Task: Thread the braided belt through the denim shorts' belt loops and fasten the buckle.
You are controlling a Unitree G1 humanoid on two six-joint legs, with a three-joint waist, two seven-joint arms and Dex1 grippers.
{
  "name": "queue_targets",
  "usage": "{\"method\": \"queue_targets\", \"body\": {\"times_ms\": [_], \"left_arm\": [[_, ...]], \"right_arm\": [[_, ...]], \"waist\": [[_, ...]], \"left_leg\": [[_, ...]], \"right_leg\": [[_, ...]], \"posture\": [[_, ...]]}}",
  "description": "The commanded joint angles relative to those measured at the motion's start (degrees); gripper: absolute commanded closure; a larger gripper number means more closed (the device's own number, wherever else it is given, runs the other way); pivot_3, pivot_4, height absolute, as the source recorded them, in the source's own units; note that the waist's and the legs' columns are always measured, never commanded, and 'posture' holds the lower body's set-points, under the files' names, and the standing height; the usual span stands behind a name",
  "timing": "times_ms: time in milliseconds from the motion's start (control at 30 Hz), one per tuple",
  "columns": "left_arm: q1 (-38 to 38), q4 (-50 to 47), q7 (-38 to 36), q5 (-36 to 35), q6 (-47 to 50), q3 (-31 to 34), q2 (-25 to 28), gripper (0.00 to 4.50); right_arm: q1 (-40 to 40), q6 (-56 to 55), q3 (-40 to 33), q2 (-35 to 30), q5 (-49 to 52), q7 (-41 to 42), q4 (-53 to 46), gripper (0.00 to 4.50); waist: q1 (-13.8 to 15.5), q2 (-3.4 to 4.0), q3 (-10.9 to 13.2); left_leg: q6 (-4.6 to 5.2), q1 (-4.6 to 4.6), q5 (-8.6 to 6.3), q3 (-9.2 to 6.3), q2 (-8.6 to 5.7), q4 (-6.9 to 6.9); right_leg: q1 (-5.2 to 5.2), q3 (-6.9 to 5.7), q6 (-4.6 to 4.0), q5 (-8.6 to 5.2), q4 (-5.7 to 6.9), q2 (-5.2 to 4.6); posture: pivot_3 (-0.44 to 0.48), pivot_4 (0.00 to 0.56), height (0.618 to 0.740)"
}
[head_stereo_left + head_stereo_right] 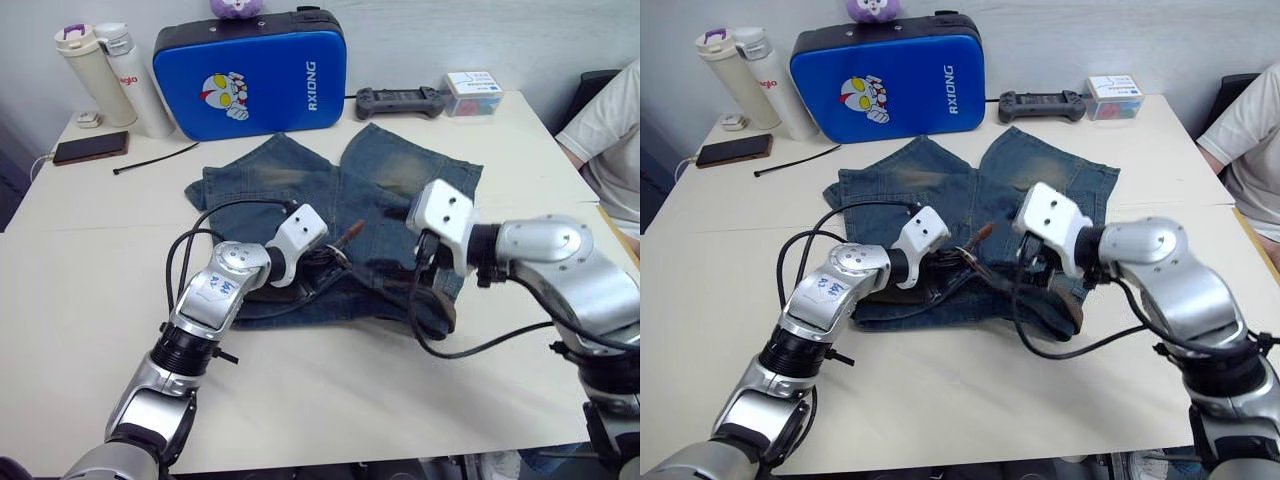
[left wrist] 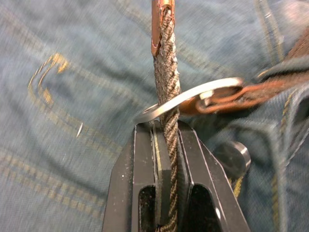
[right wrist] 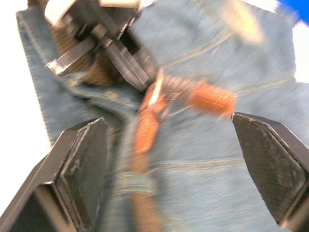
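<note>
The denim shorts (image 1: 290, 175) lie flat mid-table, waistband toward me. The braided belt (image 2: 167, 92) runs along the waistband. My left gripper (image 2: 166, 133) is shut on the woven strap, just short of its tan leather tip (image 2: 160, 21). The strap passes through the silver buckle (image 2: 193, 96), which is joined to the other leather end. From the head, that left gripper (image 1: 330, 252) sits over the waistband's middle with the belt tip (image 1: 352, 232) sticking out. My right gripper (image 3: 174, 169) hovers open over the shorts just right of it, its fingers (image 3: 82, 169) wide apart and holding nothing. A belt loop (image 3: 133, 186) wraps the strap.
A blue hard case (image 1: 255, 75) stands behind the shorts, with two bottles (image 1: 110, 75) and a phone (image 1: 90, 148) at the back left. A controller (image 1: 400, 100) and a small box (image 1: 472, 95) lie at the back right. A person (image 1: 615, 140) sits at the right edge.
</note>
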Motion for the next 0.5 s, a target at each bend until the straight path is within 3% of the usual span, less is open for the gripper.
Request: {"method": "queue_targets", "body": {"times_ms": [33, 267, 400, 500], "left_arm": [[-0.67, -2.43, -3.03, 0.10, -5.48, -1.69, 0.75, 4.50], [-1.52, -2.24, -4.76, 2.53, -11.30, -3.75, 2.35, 4.50], [-1.62, -1.46, -3.93, 3.46, -12.01, -3.49, 1.91, 4.50], [-1.58, -1.13, -4.08, 4.34, -12.53, -3.58, 2.34, 4.50]], "right_arm": [[-3.16, -12.08, 3.60, -1.25, -7.06, 2.11, 6.61, 0.04], [-7.67, -25.76, 9.28, 0.22, -14.54, 6.10, 16.37, 0.04], [-8.76, -28.22, 9.94, 1.80, -15.78, 7.93, 18.91, 1.28], [-8.77, -28.88, 9.55, 2.06, -16.16, 9.08, 19.14, 2.69]], "waist": [[0.06, 0.00, 0.00], [0.02, 0.00, 0.00], [0.01, 0.00, 0.00], [0.02, 0.00, 0.00]], "left_leg": [[0.00, 0.00, 0.00, 0.00, 0.00, 0.01], [0.00, -0.03, 0.00, 0.01, 0.00, 0.03], [0.00, -0.03, 0.00, 0.00, 0.00, 0.04], [0.00, -0.03, 0.00, 0.00, 0.00, 0.06]], "right_leg": [[0.01, 0.00, 0.00, 0.00, -0.01, 0.00], [0.00, -0.01, 0.00, 0.00, -0.03, -0.01], [0.00, -0.02, 0.00, 0.00, -0.02, 0.00], [0.00, -0.01, 0.00, 0.00, -0.01, 0.00]], "posture": [[0.000, 0.150, 0.740], [0.000, 0.150, 0.740], [0.000, 0.150, 0.740], [0.000, 0.150, 0.740]]}}
